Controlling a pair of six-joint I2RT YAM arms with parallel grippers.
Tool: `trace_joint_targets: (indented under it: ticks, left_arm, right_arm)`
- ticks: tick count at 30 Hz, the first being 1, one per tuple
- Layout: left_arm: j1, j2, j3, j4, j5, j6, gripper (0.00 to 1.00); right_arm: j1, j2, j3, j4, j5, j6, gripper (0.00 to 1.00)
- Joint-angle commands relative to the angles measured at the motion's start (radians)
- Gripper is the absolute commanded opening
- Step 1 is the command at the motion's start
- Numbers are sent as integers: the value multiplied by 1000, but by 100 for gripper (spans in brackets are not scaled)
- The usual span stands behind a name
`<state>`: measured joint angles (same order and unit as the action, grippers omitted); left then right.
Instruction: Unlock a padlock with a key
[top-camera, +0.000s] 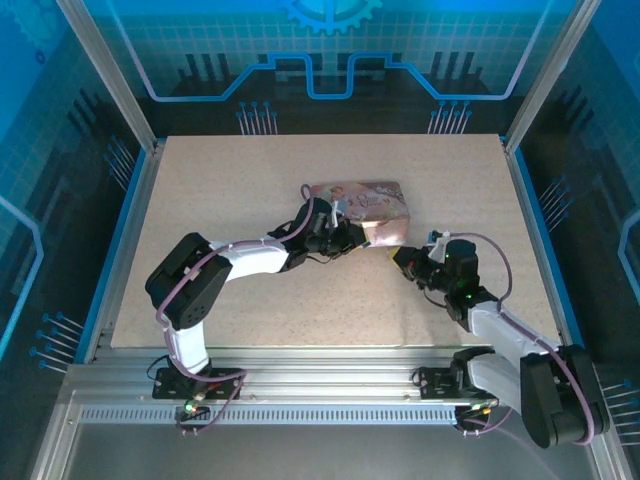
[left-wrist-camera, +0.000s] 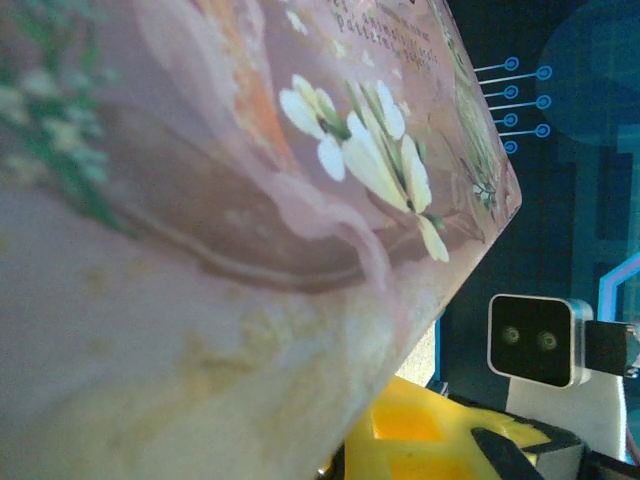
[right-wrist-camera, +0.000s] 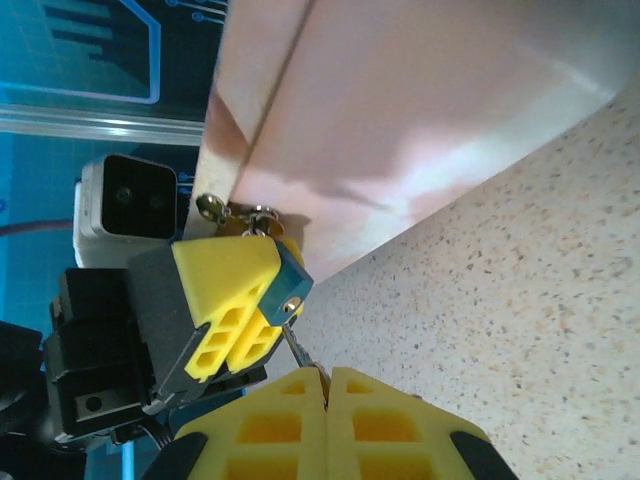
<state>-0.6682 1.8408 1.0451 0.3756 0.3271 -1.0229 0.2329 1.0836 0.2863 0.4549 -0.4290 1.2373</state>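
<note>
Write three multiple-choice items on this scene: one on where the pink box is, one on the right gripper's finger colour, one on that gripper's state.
1. Where on the table is the pink box?
A. far-left corner
B. around the middle
C. near-right corner

2. What colour are the right gripper's fingers?
A. yellow
B. red
C. white

3. How do those fingers stand?
A. spread wide
B. shut on a thin metal key
C. clamped round the box

Answers:
1 B, the top view shows the box mid-table.
2 A, the right wrist view shows both fingers yellow.
3 B, they meet, with the key pinched at the seam.
</note>
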Motion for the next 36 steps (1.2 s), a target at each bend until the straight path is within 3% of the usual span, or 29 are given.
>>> trace_joint_targets:
  ticks: [1,21,36]
  left_arm:
    - [7,-15,33,73,11,-26,12]
    - [7,0,30,102,20,-48,12]
    - [7,11,19,127,27,-67,12]
  right_arm:
    - [48,40,-7,103,58,43,0]
    - [93,154,26,226,96,94,0]
    - [98,154,39,234,112,99,0]
